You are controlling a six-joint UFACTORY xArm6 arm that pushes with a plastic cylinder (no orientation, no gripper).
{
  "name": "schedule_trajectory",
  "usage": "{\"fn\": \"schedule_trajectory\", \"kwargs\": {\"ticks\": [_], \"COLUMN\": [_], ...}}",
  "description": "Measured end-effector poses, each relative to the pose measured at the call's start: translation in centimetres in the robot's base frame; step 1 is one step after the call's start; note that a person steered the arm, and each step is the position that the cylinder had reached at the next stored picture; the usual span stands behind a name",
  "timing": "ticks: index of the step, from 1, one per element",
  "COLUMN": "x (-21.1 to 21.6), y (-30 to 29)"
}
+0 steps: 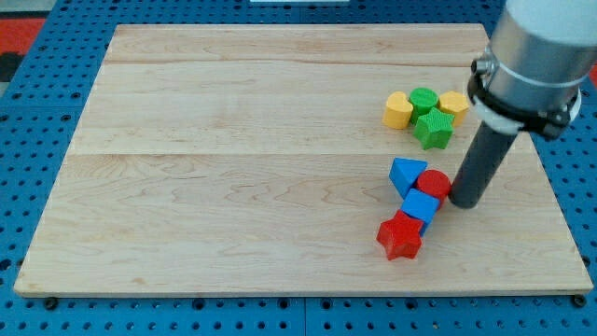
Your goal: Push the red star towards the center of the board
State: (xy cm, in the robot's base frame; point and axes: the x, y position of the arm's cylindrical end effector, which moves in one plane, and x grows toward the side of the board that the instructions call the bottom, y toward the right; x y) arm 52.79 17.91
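Pale wooden board (pixel 280 159) rests on a blue pegboard bench (pixel 56 317). The red star (pixel 399 237) lies toward the view's lower right, touching the blue block (pixel 420 205); no clear long axis, one point facing the view's top. My tip (pixel 464 203), a bare rod holding nothing, stands just right of the red cylinder (pixel 433 183).

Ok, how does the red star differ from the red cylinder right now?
The red star is pointed and lies lowest in the chain, nearest the view's bottom; the red cylinder is round-topped and sits higher. The cylinder is right beside my tip, at the tip's left; the star is apart from it, with the blue cube between star and cylinder. Both are the same red.
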Motion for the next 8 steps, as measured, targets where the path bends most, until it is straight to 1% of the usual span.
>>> {"fn": "schedule_trajectory", "kwargs": {"ticks": [1,2,3,4,5,6,7,8], "x": [4.5,6.0,5.0,0.9,-2.1,0.0,2.3,0.5], "y": [0.5,0.2,-5.5,-11.5,-17.4,-21.2,-23.2,-28.3]}}
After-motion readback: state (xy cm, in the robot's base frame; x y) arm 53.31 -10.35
